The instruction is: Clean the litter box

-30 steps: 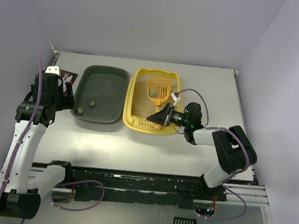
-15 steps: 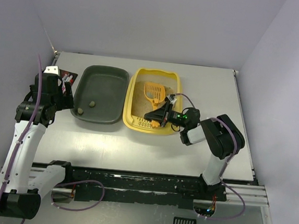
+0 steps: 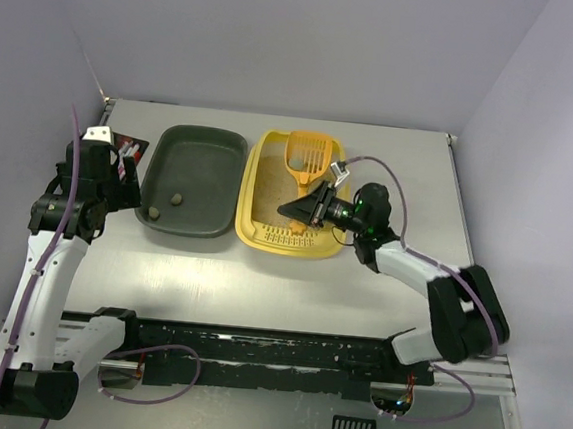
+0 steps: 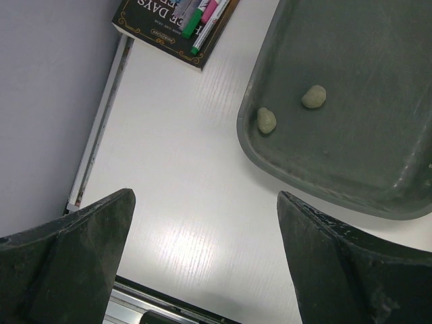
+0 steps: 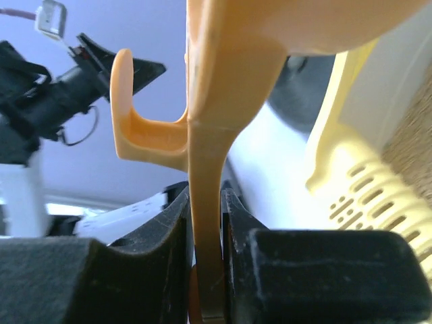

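The yellow litter box (image 3: 246, 229) holds beige litter (image 3: 268, 195) in the middle of the table, its slotted ledge (image 3: 286, 238) at the near end. My right gripper (image 3: 302, 209) is shut on the handle of the orange slotted scoop (image 3: 308, 154), whose head is over the box's far end. In the right wrist view the handle (image 5: 206, 162) runs up between the jaws of my right gripper (image 5: 206, 223), with the box's ledge (image 5: 351, 189) on the right. My left gripper (image 3: 119, 182) is open and empty over bare table left of the grey-green tray; it also shows in the left wrist view (image 4: 202, 270).
The dark grey-green tray (image 3: 234, 145) lies left of the litter box with two small clumps (image 3: 176, 199) in it, also in the left wrist view (image 4: 266, 120). A dark book with pens (image 4: 175, 27) lies at the table's far left corner.
My right gripper has swung the scoop from the middle of the litter to the box's far end and has risen. The left arm has not moved.
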Available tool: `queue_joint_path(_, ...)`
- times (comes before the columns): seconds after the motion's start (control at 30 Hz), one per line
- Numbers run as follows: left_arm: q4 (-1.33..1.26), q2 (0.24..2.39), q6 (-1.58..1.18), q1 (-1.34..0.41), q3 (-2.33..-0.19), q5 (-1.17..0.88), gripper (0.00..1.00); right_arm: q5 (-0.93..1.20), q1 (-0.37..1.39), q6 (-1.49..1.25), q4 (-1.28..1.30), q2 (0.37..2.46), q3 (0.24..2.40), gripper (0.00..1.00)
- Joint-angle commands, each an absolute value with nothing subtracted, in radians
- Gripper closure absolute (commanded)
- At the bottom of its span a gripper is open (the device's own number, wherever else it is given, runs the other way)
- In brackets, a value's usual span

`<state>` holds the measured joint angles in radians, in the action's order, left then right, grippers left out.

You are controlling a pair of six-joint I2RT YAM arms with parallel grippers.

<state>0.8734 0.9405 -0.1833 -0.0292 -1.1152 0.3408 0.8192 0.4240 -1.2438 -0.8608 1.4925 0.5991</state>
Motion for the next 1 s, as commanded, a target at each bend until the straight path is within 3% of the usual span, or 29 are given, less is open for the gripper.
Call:
queue_joint_path(0.0,0.868,0.938,-0.186,-0.017,-1.115,0.351,0.02,0.621,0.442,-0.728,-0.298,1.363,0.685,1.00)
queue_joint_path(0.33,0.869,0.936,-0.185,-0.017,-1.115,0.352,0.02,0.413,0.459,-0.506,0.101,1.398,0.851,1.00)
queue_joint_path(0.7,0.866,0.933,-0.192,-0.015,-1.112,0.368,0.01,0.190,0.489,-0.353,0.271,1.337,0.932,1.00)
queue_joint_path(0.83,0.864,0.927,-0.198,-0.015,-1.109,0.382,0.02,0.203,0.518,-0.280,0.267,1.287,0.929,1.00)
queue_joint_path(0.97,0.864,0.922,-0.196,-0.015,-1.109,0.380,0.02,0.272,0.519,-0.275,0.061,1.145,0.786,1.00)
